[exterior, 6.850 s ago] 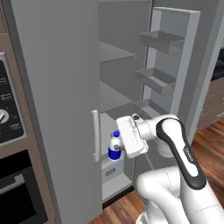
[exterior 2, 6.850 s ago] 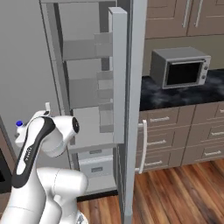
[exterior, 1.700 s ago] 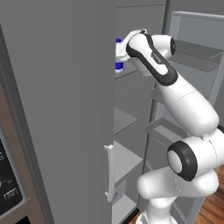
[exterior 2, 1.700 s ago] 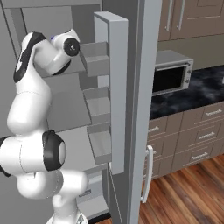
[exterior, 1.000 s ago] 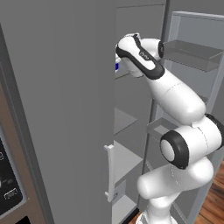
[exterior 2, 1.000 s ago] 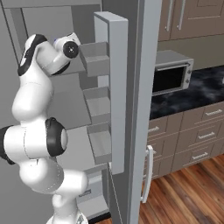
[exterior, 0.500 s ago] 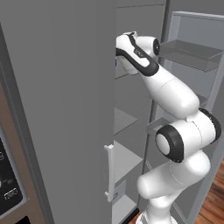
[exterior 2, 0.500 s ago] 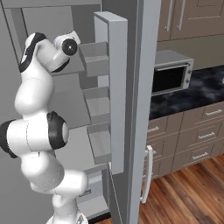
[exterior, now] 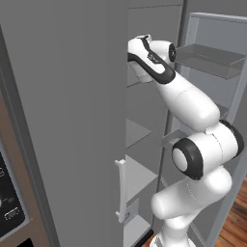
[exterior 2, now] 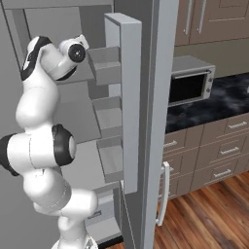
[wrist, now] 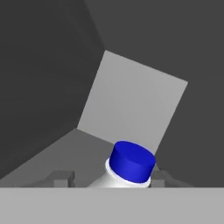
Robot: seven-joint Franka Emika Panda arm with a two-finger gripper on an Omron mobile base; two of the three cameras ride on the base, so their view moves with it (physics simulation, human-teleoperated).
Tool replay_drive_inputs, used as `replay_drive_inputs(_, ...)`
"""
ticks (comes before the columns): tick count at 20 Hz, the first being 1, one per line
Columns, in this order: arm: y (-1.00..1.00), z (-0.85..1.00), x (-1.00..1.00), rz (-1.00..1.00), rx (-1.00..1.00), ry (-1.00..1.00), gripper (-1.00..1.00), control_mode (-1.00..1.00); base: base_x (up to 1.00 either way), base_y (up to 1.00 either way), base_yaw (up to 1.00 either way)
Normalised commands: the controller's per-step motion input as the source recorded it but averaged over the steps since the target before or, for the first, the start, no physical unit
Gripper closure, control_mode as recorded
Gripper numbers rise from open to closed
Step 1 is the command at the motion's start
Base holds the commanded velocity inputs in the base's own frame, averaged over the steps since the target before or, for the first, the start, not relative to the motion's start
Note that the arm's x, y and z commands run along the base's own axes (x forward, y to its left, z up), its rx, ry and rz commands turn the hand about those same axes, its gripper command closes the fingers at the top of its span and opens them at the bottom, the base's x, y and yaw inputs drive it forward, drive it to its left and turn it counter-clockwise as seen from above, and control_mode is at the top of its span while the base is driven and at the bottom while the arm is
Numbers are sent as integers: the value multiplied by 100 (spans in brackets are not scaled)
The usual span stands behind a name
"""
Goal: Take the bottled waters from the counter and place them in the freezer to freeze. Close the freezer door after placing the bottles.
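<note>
A bottled water (wrist: 131,161) with a blue cap and a white neck stands tilted between my fingertips (wrist: 60,177) in the hand view. My gripper (wrist: 110,179) is open around it over a grey shelf deep in the freezer (exterior: 141,133). My arm reaches high into the upper compartment, with the hand (exterior: 140,54) partly behind the closed grey door beside it. The freezer door (exterior: 212,60) stands wide open with its grey shelf bins (exterior 2: 104,63) facing the arm. The counter (exterior 2: 219,102) lies off to the right.
A grey microwave (exterior 2: 190,83) sits on the black counter above taupe drawers (exterior 2: 221,146). A brown oven panel with dials (exterior: 8,202) is at the far left. The closed fridge door (exterior: 72,120) and its pale handle (exterior: 120,193) stand close beside the arm.
The hand has pushed further into the upper freezer compartment. The blue of the bottle that showed at the door edge in the left base view is now hidden.
</note>
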Motion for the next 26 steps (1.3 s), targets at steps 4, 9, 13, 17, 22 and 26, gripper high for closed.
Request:
replay_drive_inputs(4, 0, 28, -86, 0, 0, -18, -100, -100, 0, 0, 0)
replay_drive_inputs(9, -2, 38, -100, -6, 4, -19, -100, -100, 0, 0, 0)
replay_drive_inputs(13, -18, 43, -100, -29, 24, -5, -100, -100, 0, 0, 0)
replay_drive_inputs(17, -20, 72, -100, -41, 38, 2, -100, -100, 0, 0, 0)
replay_drive_inputs(22, -6, 54, -100, -32, 37, 42, -100, -100, 0, 0, 0)
replay_drive_inputs(26, -6, 40, -100, -21, 49, 75, -100, -100, 0, 0, 0)
